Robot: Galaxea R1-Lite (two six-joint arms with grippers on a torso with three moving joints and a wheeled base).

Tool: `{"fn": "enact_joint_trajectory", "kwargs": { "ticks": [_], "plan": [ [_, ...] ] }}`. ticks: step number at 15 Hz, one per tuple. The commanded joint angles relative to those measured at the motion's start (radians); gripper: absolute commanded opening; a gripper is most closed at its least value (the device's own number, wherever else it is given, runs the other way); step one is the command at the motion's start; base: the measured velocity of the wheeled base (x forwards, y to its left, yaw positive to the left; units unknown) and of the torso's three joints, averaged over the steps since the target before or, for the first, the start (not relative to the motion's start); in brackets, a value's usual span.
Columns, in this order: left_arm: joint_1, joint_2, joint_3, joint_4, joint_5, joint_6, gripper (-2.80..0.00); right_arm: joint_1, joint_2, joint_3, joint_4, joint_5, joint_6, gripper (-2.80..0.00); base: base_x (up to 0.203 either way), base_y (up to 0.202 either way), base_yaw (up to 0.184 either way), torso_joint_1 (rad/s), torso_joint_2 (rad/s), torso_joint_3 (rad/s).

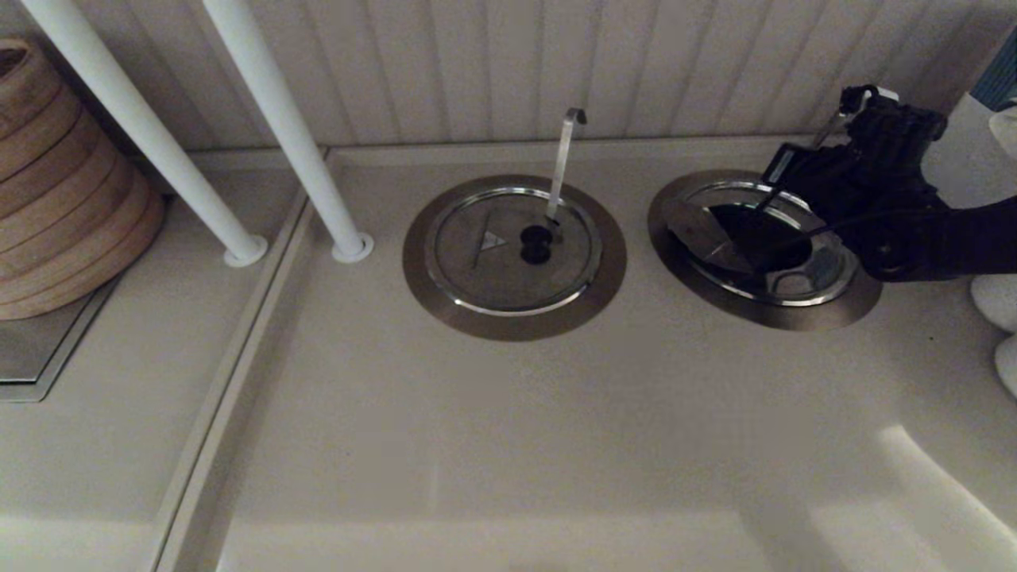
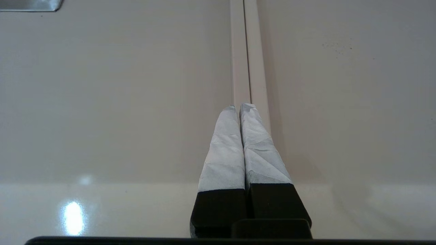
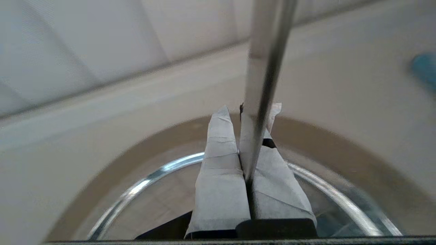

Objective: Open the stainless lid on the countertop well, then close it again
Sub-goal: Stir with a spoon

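The countertop well (image 1: 794,316) sits at the right, and its wide steel ring (image 3: 136,160) also shows in the right wrist view. Its stainless lid (image 1: 699,234) is tipped up on the left side, baring a dark opening (image 1: 759,238). Part of the lid (image 3: 153,204), with a bluish patch (image 3: 340,223), lies inside the rim. My right gripper (image 1: 870,99) (image 3: 248,109) hangs over the well's far side, shut on the straight ladle handle (image 1: 830,127) (image 3: 264,68), which stands up between the fingers. My left gripper (image 2: 238,106) is shut on nothing above a counter seam, outside the head view.
A second well with a closed lid (image 1: 508,246) and a hook-tipped ladle handle (image 1: 566,159) lies to the left. Two white poles (image 1: 286,119) stand further left, beside stacked bamboo steamers (image 1: 56,183). White objects (image 1: 997,302) crowd the right edge. The panelled wall runs close behind.
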State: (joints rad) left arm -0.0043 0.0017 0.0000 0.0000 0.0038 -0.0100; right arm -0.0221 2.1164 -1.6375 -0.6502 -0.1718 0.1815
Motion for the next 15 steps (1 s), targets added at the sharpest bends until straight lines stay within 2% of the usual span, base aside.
{"fn": "enact_joint_trajectory", "kwargs": {
  "ticks": [1,5,8,11,13,15],
  "plan": [
    [0.0,0.0,0.0,0.0,0.001,-0.001,-2.8,0.008,-0.114,0.061,-0.004,0.02,-0.002,-2.8,0.0,0.0,0.0,0.0,0.0,0.0],
    [0.001,0.0,0.0,0.0,0.001,-0.001,-2.8,0.042,-0.221,0.16,-0.002,0.043,-0.083,-2.8,0.0,0.0,0.0,0.0,0.0,0.0],
    [0.0,0.0,0.0,0.0,0.001,-0.001,-2.8,0.05,-0.23,0.168,0.0,0.045,-0.086,-2.8,0.0,0.0,0.0,0.0,0.0,0.0],
    [0.0,0.0,0.0,0.0,0.001,-0.001,-2.8,0.045,-0.258,0.205,0.013,0.086,-0.096,-2.8,0.0,0.0,0.0,0.0,0.0,0.0],
    [0.0,0.0,0.0,0.0,0.001,-0.001,-2.8,0.034,-0.268,0.235,0.011,0.109,-0.17,-2.8,0.0,0.0,0.0,0.0,0.0,0.0],
    [0.0,0.0,0.0,0.0,0.001,-0.001,-2.8,0.029,-0.269,0.249,0.016,0.109,-0.211,-2.8,0.0,0.0,0.0,0.0,0.0,0.0]
  ]
}}
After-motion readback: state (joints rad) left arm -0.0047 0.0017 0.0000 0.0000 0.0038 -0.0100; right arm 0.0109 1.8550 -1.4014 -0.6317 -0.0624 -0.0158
